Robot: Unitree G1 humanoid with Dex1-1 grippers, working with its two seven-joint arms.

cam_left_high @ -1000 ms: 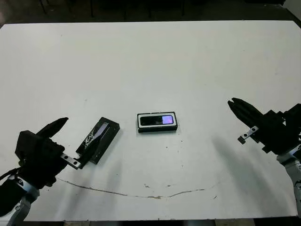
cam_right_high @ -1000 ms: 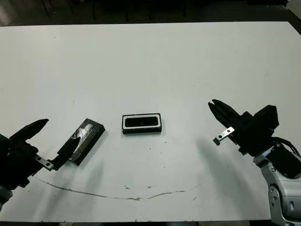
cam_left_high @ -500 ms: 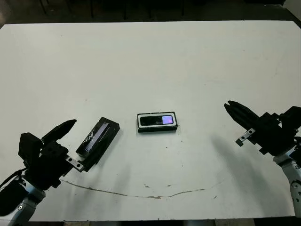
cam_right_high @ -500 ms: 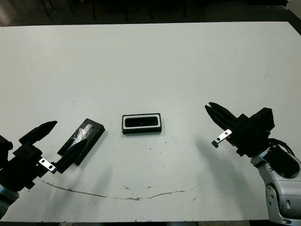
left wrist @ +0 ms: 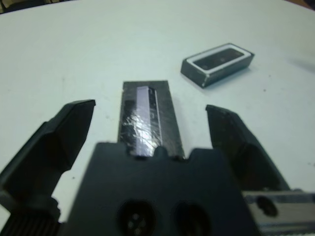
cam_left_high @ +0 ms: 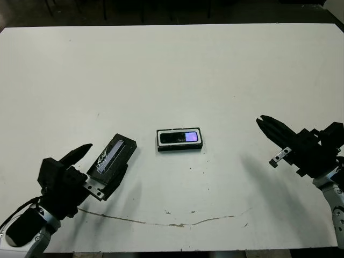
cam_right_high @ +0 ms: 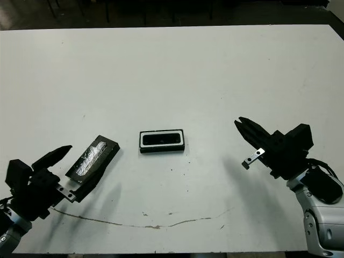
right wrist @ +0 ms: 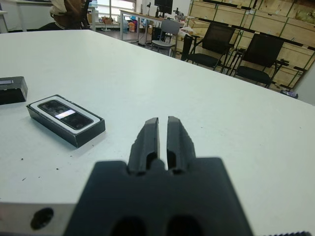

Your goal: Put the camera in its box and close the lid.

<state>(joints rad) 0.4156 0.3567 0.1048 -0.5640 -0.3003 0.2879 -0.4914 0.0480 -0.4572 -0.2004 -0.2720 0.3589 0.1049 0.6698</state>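
Both tips of released left tool (left wrist: 147, 125) flank lid (left wrist: 146, 120); right tool (right wrist: 163, 140) clenched, empty.

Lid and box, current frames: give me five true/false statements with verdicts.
1. The camera sits in the box. True.
2. The lid is on the box. False: it lies on the table, apart from the box, on the robot's left.
3. The left claw is open, its fingers either side of the lid's near end. True.
4. The right claw grips the box. False: its fingers are together and hold nothing, well off to the box's right.
5. The lid lies outer side up. True: its pale strip shows.
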